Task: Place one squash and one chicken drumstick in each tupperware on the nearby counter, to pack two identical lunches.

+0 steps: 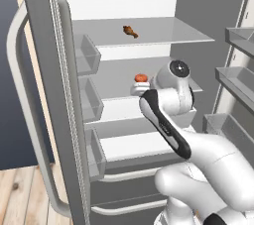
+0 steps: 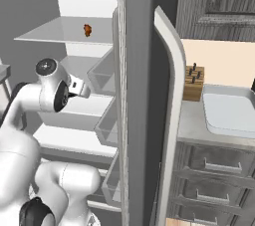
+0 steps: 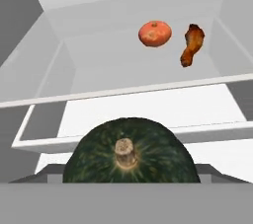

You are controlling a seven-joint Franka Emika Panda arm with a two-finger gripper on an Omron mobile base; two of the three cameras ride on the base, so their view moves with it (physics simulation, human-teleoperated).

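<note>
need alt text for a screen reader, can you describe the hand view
A dark green squash sits close up at the bottom, stem facing the camera. Beyond it, on a fridge shelf, lie an orange-red squash and a chicken drumstick side by side.

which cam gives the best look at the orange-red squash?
Hand view: the orange-red squash sits whole on the glass fridge shelf, beside a chicken drumstick, nothing covering it. In the left base view it is small, with the arm's white wrist close against it. The right base view doesn't help.
</note>
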